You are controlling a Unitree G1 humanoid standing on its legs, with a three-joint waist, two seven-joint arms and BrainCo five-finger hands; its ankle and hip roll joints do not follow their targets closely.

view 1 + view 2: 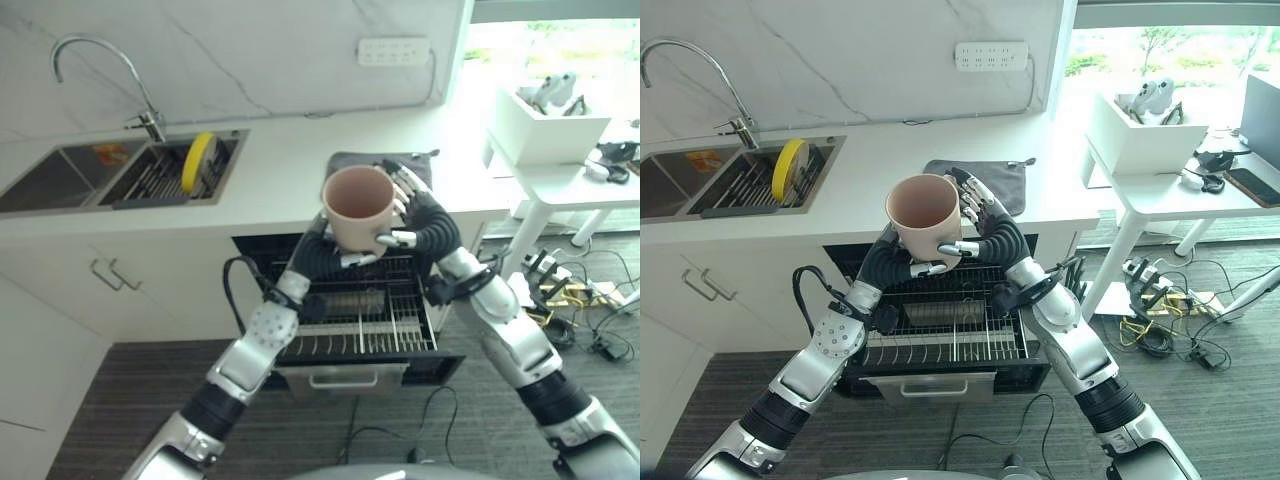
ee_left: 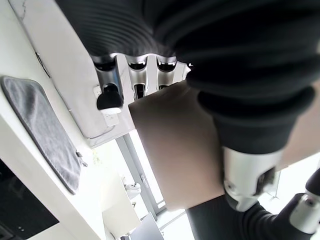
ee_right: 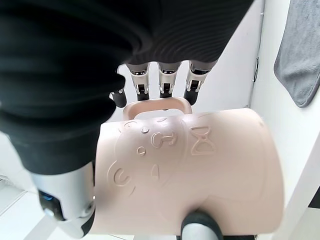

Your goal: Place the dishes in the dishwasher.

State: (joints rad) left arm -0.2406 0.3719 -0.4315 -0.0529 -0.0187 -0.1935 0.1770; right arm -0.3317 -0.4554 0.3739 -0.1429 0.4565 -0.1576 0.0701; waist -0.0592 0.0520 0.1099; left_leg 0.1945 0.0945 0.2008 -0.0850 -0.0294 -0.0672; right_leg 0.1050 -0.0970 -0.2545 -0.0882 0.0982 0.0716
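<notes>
Pale pink, the mug (image 1: pixel 358 207) hangs upright above the counter's front edge and the open dishwasher rack (image 1: pixel 360 320). The right hand (image 1: pixel 415 215) holds its fingers open at the mug's side, thumb across the front. The left hand (image 1: pixel 330 250) grips it from the left, fingers wrapped against its wall. A grey mat (image 1: pixel 990 182) lies on the counter (image 1: pixel 280 170) just behind.

Bright daylight, window (image 1: pixel 1160 45) glare

A pale pink cup (image 1: pixel 358 207) with a handle and embossed figures is upright, mouth up, above the open dishwasher (image 1: pixel 350 320) rack. A yellow plate (image 1: pixel 197 161) stands on edge in the far-left sink rack.
</notes>
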